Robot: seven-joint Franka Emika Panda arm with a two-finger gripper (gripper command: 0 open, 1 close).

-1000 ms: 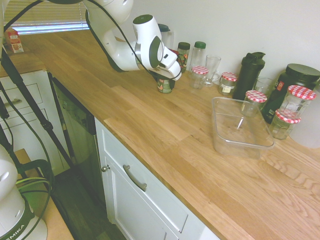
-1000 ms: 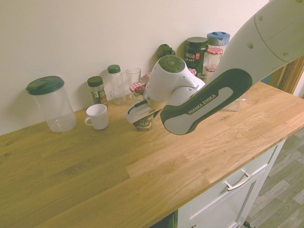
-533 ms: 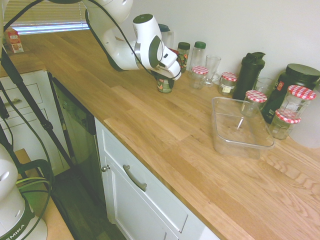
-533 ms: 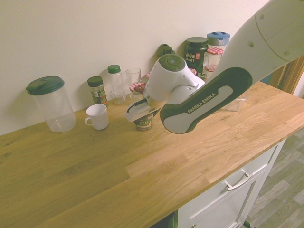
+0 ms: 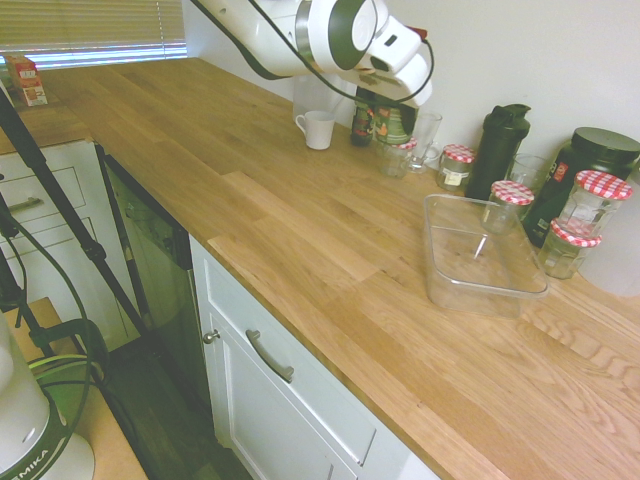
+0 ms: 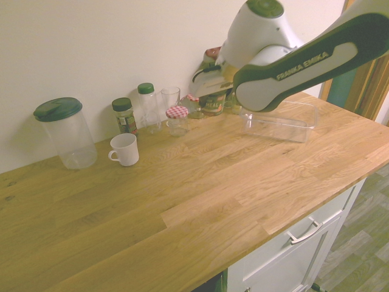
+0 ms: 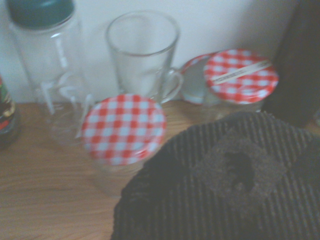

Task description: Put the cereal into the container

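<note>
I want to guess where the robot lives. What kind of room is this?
Most likely a kitchen. There is a long wooden countertop over white cabinets, with a white mug and jars with red-checked lids standing by the wall.

Wooden countertop [image 5: 300,230], white cabinets [image 5: 290,420]

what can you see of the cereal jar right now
The cereal jar is a small squat jar with a dark greenish-brown label. It hangs above the wooden counter, held in the pincer, which is shut on it, near the wall and the row of jars. It looks roughly upright. In the first exterior view it shows under the white hand; the wrist view shows only a dark ribbed top that fills the lower right. The clear container sits apart, further along the counter.
</note>
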